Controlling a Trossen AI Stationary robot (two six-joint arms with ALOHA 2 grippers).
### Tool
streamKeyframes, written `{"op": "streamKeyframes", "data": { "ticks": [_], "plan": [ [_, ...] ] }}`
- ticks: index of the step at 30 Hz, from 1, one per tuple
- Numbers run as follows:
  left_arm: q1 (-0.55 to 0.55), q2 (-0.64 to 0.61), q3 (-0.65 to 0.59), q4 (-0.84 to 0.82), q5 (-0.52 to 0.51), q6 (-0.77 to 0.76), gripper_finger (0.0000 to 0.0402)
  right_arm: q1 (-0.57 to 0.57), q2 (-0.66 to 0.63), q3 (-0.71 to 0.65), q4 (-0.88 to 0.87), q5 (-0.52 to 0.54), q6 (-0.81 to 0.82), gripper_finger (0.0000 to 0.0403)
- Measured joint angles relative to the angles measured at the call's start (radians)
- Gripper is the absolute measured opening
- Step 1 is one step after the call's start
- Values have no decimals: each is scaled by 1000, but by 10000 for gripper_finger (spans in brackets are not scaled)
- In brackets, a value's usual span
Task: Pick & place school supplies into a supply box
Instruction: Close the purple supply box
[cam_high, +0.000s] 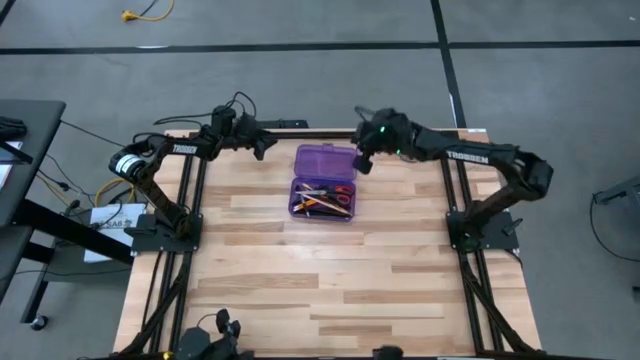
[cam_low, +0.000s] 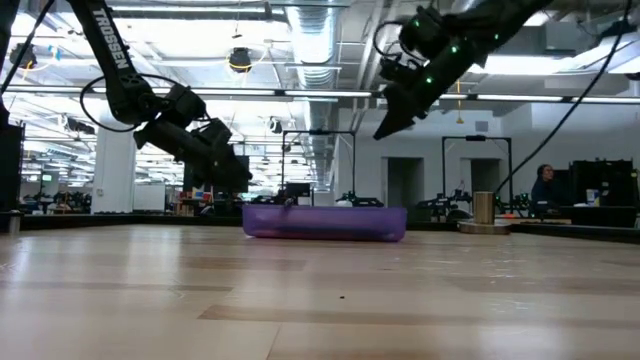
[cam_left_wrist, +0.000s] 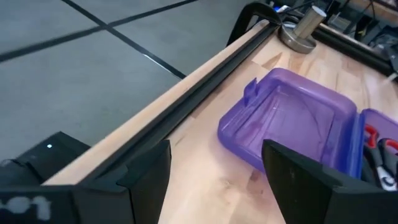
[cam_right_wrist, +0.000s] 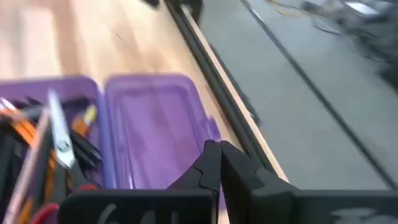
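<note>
Purple box (cam_high: 323, 181) open flat, lid toward far edge, pencils (cam_high: 312, 204), pens and scissors (cam_high: 340, 193) inside, my left gripper (cam_high: 262, 144) spread beside lid, my right gripper (cam_high: 362, 160) pressed together above lid.

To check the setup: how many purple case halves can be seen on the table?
2. The open lid lies flat at the table's far edge; the supply box tray, hinged to its near side, holds pencils, pens and scissors.

High view looks straight down over the whole table (cam_high: 320, 280). Low view faces level across it, at tabletop height. Both wrist views sit close above the open purple pencil case (cam_left_wrist: 292, 124) (shared by all four).
</note>
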Motion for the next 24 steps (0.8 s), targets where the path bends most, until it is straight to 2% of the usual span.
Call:
{"op": "streamKeyframes", "data": {
  "ticks": [3, 6, 8, 12, 18, 24],
  "plan": [
    [-12, 0, 0, 1, 0, -27, 239, -107, 29, 2, 78, -206, -14, 0],
    [-28, 0, 0, 3, 0, -46, 239, -207, 127, 65, 100, -414, -6, 0],
    [-39, 0, 0, 3, 0, -53, 239, -253, 208, 131, 82, -479, -15, 0],
    [-58, 0, 0, 3, -4, -62, 239, -269, 360, 291, -44, -489, -104, 15],
    [-69, 0, 0, 2, -5, -61, 239, -265, 552, 511, -222, -494, -174, 84],
    [-69, 0, 0, 2, -6, -49, 239, -267, 650, 613, -321, -502, -233, 137]
  ]
}}
